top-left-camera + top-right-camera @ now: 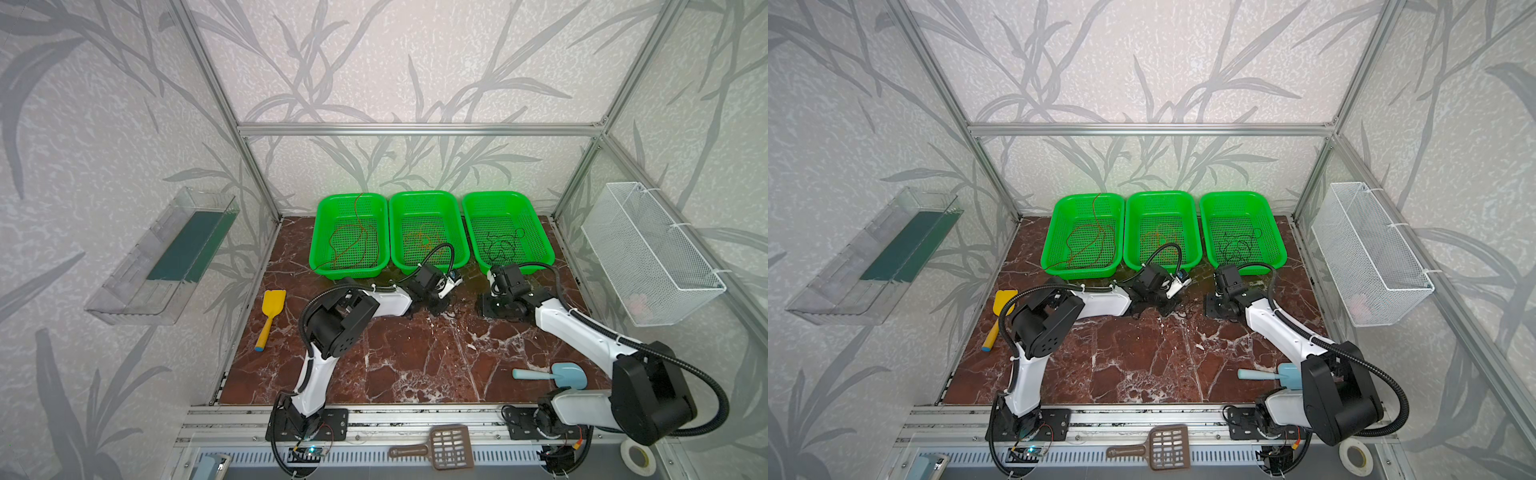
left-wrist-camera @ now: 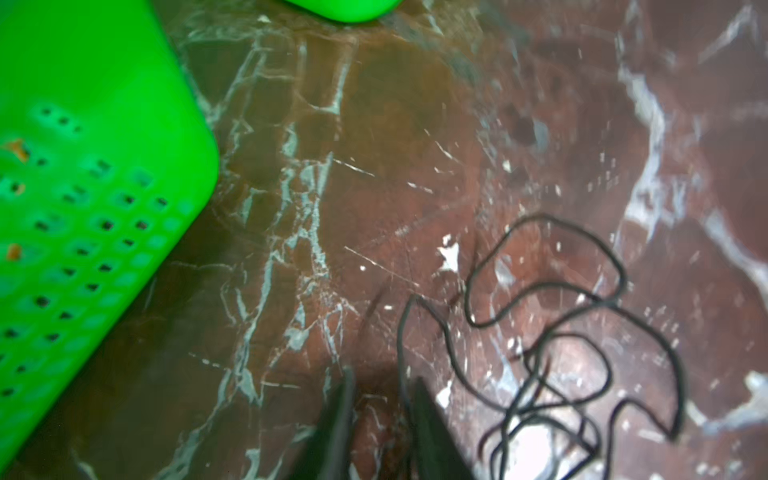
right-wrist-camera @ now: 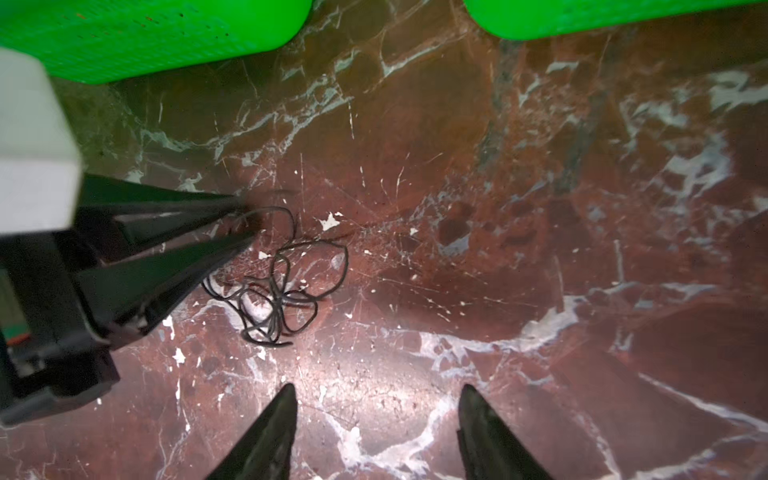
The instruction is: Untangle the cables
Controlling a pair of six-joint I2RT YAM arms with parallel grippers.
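So the loose black cable bunch is lying flat on the marble table, just in front of the middle basket, off its front right corner. It's a messy little knot of several thin loops crossing over each other.

The left gripper is down at table level in front of that same corner of the middle basket. Its tips are still slightly apart and closing on 1 strand at the edge of the bunch, and the rest of the loops trail loose beside them. The right gripper is low too, a bit further right of the middle basket's front corner, on the other side of the bunch. Its jaws are spread with only bare marble between them, and it isn't touching the wire.

The other 3 cables are all in baskets:
- The orange cable is coiled inside the middle basket itself.
- The red-brown cable sits in the left basket, just beside the middle basket's left side, with 1 end running up toward the back rim.
- A second black cable is bunched in the right basket, just beside the middle basket's right side.

Further out, a yellow scoop lies well to the front left of the middle basket. A blue scoop lies well to its front right.
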